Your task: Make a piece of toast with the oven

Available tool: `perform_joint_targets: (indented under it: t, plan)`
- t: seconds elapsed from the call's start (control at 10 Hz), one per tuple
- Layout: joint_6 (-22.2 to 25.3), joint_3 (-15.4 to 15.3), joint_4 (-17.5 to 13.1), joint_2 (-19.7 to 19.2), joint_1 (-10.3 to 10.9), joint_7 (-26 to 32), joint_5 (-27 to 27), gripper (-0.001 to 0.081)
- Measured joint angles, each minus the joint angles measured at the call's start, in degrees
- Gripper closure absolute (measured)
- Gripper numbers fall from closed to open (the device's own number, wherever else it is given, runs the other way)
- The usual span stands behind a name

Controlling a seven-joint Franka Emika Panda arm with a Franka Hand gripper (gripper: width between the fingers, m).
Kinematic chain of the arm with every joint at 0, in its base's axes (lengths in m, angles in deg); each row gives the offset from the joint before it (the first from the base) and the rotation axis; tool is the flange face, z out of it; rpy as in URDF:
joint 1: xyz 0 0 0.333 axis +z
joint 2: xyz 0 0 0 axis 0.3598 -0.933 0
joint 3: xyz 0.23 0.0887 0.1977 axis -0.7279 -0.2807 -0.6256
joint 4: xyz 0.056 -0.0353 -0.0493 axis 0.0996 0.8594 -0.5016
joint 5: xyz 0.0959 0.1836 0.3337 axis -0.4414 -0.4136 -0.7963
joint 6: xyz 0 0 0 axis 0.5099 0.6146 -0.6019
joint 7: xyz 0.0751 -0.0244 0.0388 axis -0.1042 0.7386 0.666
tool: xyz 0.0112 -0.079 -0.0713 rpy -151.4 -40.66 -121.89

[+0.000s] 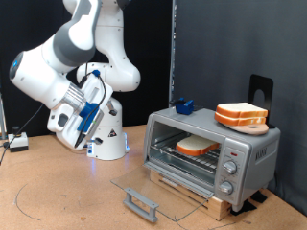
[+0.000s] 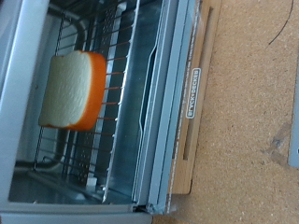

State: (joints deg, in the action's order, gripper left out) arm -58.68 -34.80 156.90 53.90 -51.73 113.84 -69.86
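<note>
The silver toaster oven [image 1: 251, 149] stands on a wooden board at the exterior view's right, its glass door [image 1: 144, 190] folded down flat and open. One piece of toast [image 1: 197, 146] lies on the wire rack inside. In the wrist view the oven [image 2: 22, 84] shows close up, with that slice [image 2: 71, 90] lying on the rack [image 2: 117, 103]. Two more slices [image 1: 242, 116] are stacked on the oven's roof. My gripper [image 1: 86, 123] hangs in the air well to the exterior view's left of the oven, apart from everything, with nothing seen in it. Its fingers do not show in the wrist view.
A small blue block [image 1: 184, 105] sits on the oven's roof at its back left corner. The door's grey bar handle [image 1: 141, 202] juts out over the brown table. The robot base [image 1: 107, 142] stands at the left. A black upright stand [image 1: 261, 91] is behind the oven.
</note>
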Motion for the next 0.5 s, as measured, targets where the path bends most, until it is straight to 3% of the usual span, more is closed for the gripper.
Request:
perform_joint_targets:
  t: [0.1, 0.4, 0.5]
  plan:
    - [-1.9, -0.1, 0.2, -2.1, 0.1, 0.0, -0.2, -0.0003]
    - [-4.1, -1.5, -0.5, -8.6, 0.8, -4.0, 7.1, -0.0003]
    - [-6.7, -2.0, -0.5, -10.8, 1.2, -4.0, 7.5, -0.0003]
